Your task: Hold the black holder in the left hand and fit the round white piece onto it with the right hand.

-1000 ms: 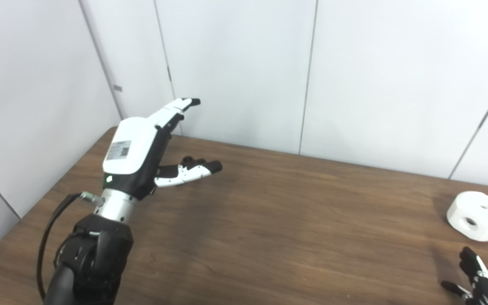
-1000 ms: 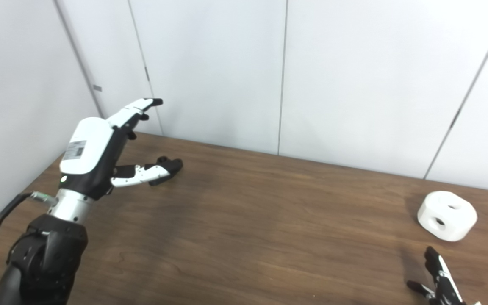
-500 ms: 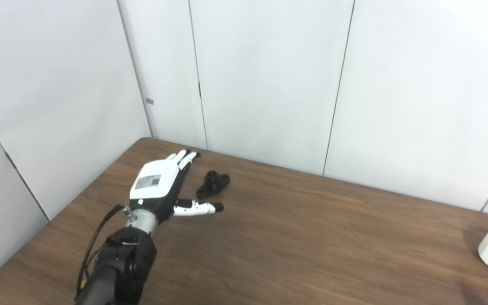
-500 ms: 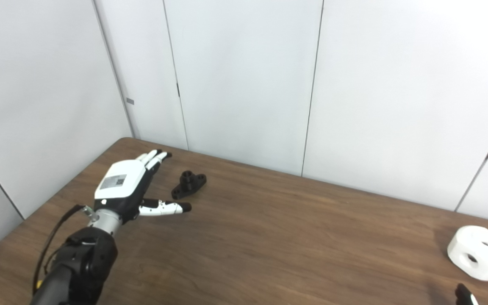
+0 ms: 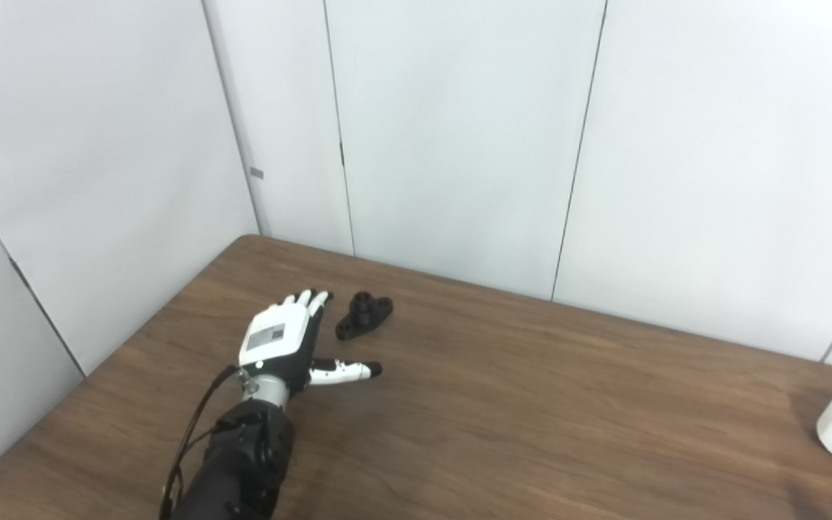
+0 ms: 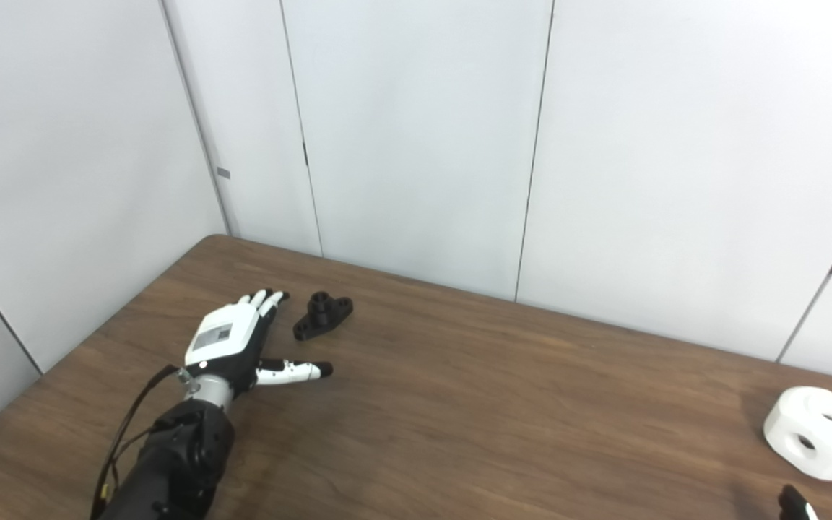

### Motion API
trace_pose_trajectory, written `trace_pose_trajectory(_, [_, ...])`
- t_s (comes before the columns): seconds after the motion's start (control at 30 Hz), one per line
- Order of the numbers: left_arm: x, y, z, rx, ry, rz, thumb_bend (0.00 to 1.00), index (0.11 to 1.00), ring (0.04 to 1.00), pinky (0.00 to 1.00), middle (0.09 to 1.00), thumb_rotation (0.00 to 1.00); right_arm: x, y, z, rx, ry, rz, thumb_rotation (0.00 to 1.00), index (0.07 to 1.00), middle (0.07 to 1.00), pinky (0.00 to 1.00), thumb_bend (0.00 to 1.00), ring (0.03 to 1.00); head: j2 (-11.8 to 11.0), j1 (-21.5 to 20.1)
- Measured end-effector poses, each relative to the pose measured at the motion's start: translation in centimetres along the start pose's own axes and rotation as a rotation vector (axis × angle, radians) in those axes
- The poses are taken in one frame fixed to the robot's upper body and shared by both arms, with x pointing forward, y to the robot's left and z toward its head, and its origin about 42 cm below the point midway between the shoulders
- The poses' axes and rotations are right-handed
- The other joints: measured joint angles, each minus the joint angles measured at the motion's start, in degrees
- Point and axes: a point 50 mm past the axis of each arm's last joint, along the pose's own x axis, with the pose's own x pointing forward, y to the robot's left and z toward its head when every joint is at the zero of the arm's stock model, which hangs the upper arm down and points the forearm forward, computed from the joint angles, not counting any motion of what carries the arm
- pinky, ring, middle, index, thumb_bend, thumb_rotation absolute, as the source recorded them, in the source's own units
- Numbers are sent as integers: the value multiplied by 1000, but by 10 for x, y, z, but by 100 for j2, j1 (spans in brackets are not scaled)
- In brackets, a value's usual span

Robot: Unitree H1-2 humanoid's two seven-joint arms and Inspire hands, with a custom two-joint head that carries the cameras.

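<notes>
Black and small, the holder point(image 5: 364, 315) is lying flat on the wooden table point(image 5: 531, 404), toward its far left corner, with a raised round boss in the middle and lobes with holes at either end. Nothing is gripping it. Just beside it, on its left and a little nearer the camera, the left hand point(image 5: 282, 343) is lying low over the tabletop, back facing up, showing a white cover with a small label. Its fingers point(image 6: 266, 298) are stretching forward, close together and pointing toward the far edge, while the thumb is sticking out wide to the right, in front of the holder. The hand is holding nothing, and the holder is sitting apart from it in the angle between fingers and thumb.

Well apart, at the right edge of the table, the round white piece point(image 6: 818, 432) is resting on the wood, with dark holes showing in its side and a recess in its top. Only a dark tip of the right hand point(image 6: 791, 502) is showing at the bottom right corner, near the white piece; whether its fingers are spread or closed I cannot tell.

Pale wall panels point(image 5: 459, 130) are standing behind the table.
</notes>
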Motion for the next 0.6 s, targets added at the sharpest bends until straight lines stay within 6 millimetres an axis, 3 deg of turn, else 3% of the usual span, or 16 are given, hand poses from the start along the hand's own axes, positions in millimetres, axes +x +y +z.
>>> trace_pose_trajectory(0.3, [12,-28,1,-28,98,-45,968,974,1000,1000,1000,648,-1,-1,1,6,6,-2,984,967,969,893,758,968,0,35])
trace_pose_trajectory(0.6, [25,-35,4,8,121,-36,969,962,1000,1000,1000,647,-3,-3,0,16,10,-4,980,969,973,895,748,971,53,18])
